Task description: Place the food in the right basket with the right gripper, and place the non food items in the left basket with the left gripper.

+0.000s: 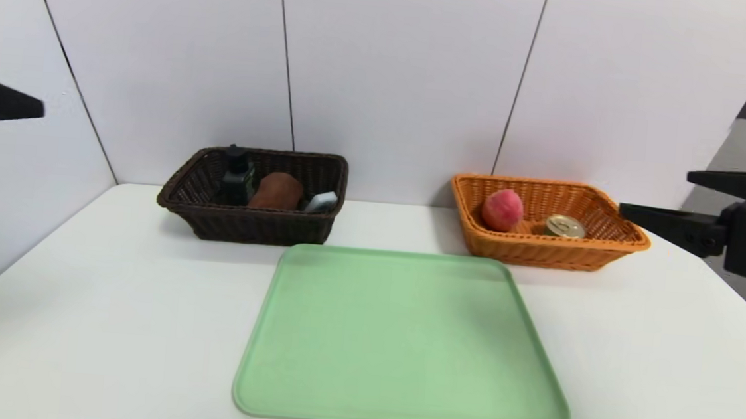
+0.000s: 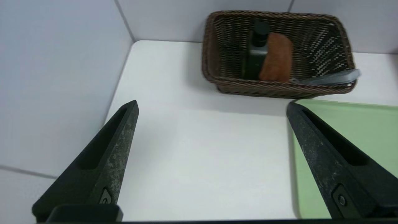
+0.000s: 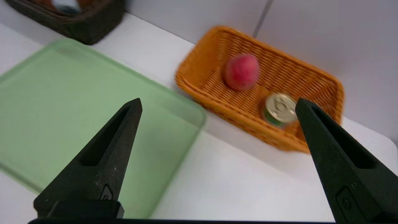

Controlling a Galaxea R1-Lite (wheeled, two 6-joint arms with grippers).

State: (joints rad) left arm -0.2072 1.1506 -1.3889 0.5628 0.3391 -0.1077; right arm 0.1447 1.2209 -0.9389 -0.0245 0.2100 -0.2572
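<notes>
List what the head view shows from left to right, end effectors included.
Left end effector → dark brown basket → green tray → peach → can → right end effector, with the peach and can inside the orange basket.

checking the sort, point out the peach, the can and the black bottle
peach [image 1: 502,210], head view, middle of its red skin
can [image 1: 565,226], head view, its gold lid
black bottle [image 2: 256,53], left wrist view, its body

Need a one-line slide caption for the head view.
Green tray bare; peach and can in orange basket.
</notes>
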